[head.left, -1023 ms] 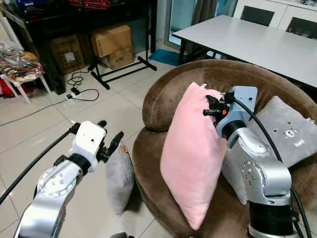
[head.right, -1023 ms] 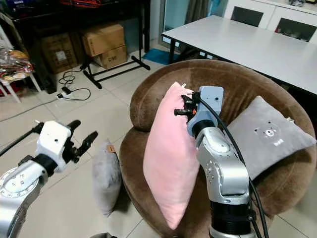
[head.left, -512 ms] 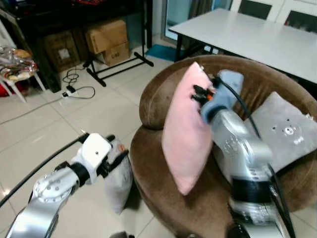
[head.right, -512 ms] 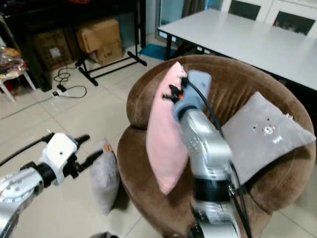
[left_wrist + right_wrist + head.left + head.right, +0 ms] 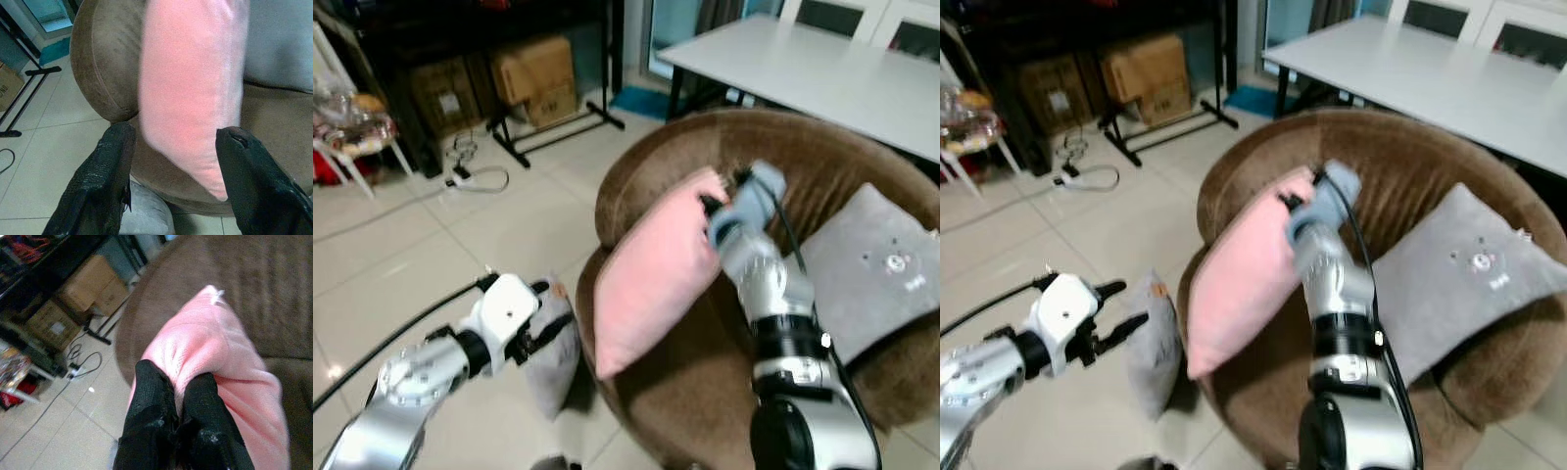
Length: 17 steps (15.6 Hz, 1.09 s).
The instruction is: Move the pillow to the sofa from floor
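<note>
Pillow (image 5: 656, 264), pink, leans tilted over the brown sofa (image 5: 803, 166) seat, pinched at its top edge by the right hand (image 5: 178, 396), apparently to lower it in. Left hand (image 5: 176, 147) hangs spread wide, idle, beside 1 grey cushion (image 5: 553, 357) on the floor.

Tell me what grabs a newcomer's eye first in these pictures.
The big soft pink pillow stands out first, leaning tilted over the front of the round brown plush sofa, its top corner pinched in the right gripper. Next, a grey square cushion rests against the sofa's back on the right side, and a small grey pillow stands on the tiled floor beside the open left gripper.
</note>
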Motion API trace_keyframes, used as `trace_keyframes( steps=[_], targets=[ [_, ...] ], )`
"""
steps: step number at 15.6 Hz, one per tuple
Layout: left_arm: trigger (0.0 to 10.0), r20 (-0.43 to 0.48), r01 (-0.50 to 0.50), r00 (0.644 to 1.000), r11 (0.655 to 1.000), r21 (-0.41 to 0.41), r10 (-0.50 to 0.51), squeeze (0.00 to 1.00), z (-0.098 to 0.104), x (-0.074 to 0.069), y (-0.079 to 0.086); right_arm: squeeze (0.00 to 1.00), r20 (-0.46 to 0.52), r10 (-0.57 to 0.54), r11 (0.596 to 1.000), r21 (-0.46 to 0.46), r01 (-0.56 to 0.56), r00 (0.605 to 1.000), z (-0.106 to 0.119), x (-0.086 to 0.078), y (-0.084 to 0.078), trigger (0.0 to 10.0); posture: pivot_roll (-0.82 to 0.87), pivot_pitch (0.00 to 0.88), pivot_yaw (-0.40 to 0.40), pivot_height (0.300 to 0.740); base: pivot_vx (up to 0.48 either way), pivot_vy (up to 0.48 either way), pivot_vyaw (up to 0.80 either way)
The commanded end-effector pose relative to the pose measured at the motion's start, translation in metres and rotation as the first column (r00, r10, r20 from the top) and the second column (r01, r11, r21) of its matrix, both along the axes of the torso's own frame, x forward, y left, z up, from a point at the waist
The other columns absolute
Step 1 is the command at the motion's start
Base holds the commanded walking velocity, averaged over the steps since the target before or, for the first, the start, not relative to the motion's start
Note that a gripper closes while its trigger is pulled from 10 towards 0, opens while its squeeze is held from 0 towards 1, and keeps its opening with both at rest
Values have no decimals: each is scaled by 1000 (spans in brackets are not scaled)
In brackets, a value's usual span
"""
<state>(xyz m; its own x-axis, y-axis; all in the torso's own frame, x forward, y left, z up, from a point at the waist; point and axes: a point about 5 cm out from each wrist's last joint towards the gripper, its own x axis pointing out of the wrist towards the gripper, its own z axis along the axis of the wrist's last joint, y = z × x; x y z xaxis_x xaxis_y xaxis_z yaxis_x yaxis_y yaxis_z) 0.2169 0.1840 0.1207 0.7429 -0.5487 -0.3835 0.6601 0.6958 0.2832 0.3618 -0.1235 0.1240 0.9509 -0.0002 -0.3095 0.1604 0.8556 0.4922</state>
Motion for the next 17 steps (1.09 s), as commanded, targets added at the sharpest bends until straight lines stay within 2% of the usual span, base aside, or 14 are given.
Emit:
trace_keyframes(
  steps=[1,4,8,10,15,17],
  targets=[
    [10000,7,1,1000,1000,9,-1,0,2,0,2,0,100,-49,999,21,48,994,9,4,-12,10000,-56,0,6,740,0,0,0],
    [10000,15,3,1000,1000,11,-3,0,4,2,2,0,137,-119,992,-27,124,983,-14,-1,-44,10000,-51,0,8,740,0,0,0],
    [10000,18,14,1000,1000,14,-15,0,5,4,2,0,265,-161,983,-44,179,951,-5,3,-69,10000,-60,0,22,740,0,0,0],
    [10000,17,22,1000,1000,16,-23,0,6,4,2,0,266,-197,975,-49,217,944,-5,3,-80,10000,-63,0,27,740,0,0,0],
    [10000,19,27,999,999,24,-28,0,7,5,3,0,259,-229,965,-65,253,939,-18,-3,-91,10000,-59,0,30,740,0,0,0],
    [10000,17,32,999,999,25,-32,0,6,6,2,0,226,-225,965,-81,248,948,-24,-4,-91,10000,-60,0,32,740,0,0,0]
  ],
)
